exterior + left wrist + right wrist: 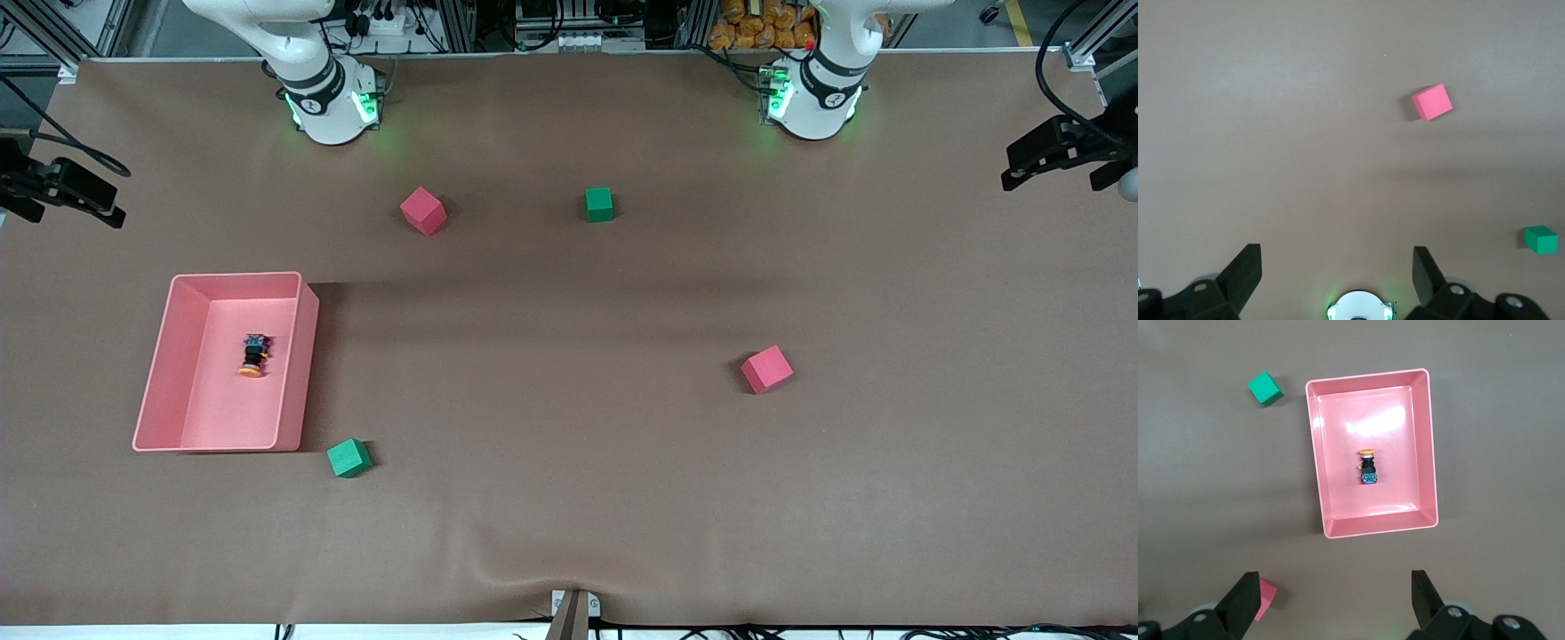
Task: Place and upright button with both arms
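The button point(253, 356) lies on its side in the pink tray point(302, 356), orange cap toward the front camera. It also shows in the right wrist view point(1367, 467), inside the tray point(1425, 453). My right gripper point(1335, 583) is open and empty, high over the table between the tray and the right arm's base. My left gripper point(1336, 260) is open and empty, high over bare table close to the left arm's base point(1360, 307). Both grippers show in the front view, at its edges; the arms' bases do too.
A pink cube point(423, 211) and a green cube point(598, 204) lie near the bases. Another pink cube point(766, 369) lies toward the left arm's end. A green cube point(348, 458) sits by the tray's corner nearest the camera. Brown cloth covers the table.
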Controlling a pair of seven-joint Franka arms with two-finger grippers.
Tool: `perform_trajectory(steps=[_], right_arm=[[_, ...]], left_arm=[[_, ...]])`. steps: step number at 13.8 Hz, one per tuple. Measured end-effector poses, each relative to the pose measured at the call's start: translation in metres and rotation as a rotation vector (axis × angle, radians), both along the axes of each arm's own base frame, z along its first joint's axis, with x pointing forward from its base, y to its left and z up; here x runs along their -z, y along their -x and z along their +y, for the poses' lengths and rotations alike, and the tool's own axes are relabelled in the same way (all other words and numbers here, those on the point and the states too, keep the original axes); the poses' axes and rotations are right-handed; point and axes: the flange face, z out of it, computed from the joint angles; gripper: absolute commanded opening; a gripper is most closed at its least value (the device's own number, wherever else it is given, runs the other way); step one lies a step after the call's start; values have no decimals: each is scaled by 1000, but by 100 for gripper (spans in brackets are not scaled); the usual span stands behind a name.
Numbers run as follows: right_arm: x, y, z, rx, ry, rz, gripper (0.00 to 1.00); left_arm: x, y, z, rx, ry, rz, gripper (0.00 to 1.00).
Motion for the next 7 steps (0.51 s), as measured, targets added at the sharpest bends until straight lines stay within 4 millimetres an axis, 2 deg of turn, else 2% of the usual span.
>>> perform_trajectory(steps=[3,7], right_arm=[[39,-21,-6,10,-2,61,100],[124,-59,-12,14,-5,165,100]], left_arm=[[1,0,-1,1,0,5,100],[0,1,0,0,0,3,100]])
